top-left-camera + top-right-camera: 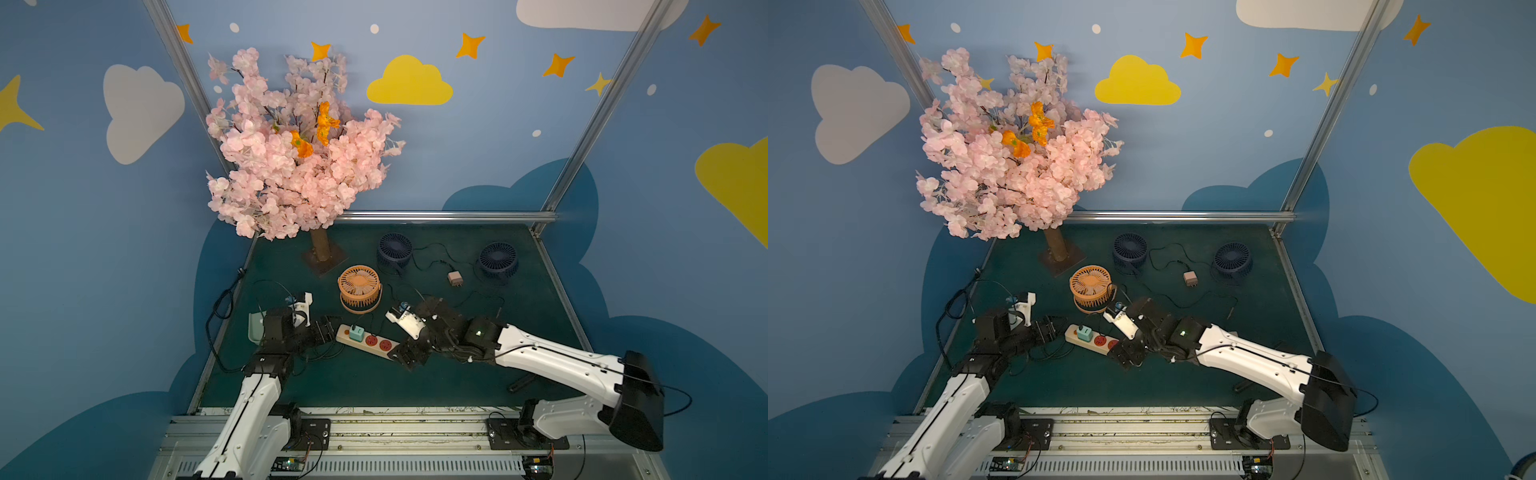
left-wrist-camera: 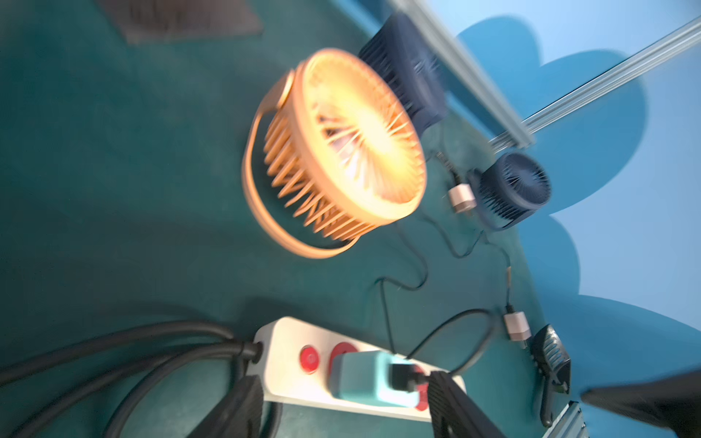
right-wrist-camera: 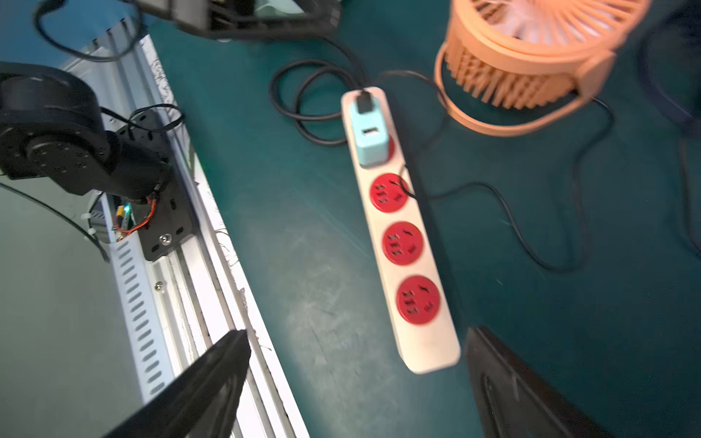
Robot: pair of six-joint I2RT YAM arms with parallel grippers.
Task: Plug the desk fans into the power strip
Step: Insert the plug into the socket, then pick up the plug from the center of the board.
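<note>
While the left arm [image 1: 257, 399] and right arm [image 1: 552, 357] reach in over the green bench [image 1: 415, 386], the orange desk fan [image 1: 360, 289] stands just behind the cream power strip [image 1: 374, 341], which lies flat between them. Its long axis slants from the left jaws at the button end to the right jaws at the bare end. Both sets of jaws are released, grasping nothing. A teal adapter [image 1: 356, 333] sits in the socket nearest the left arm, so the plugging looks finished.
</note>
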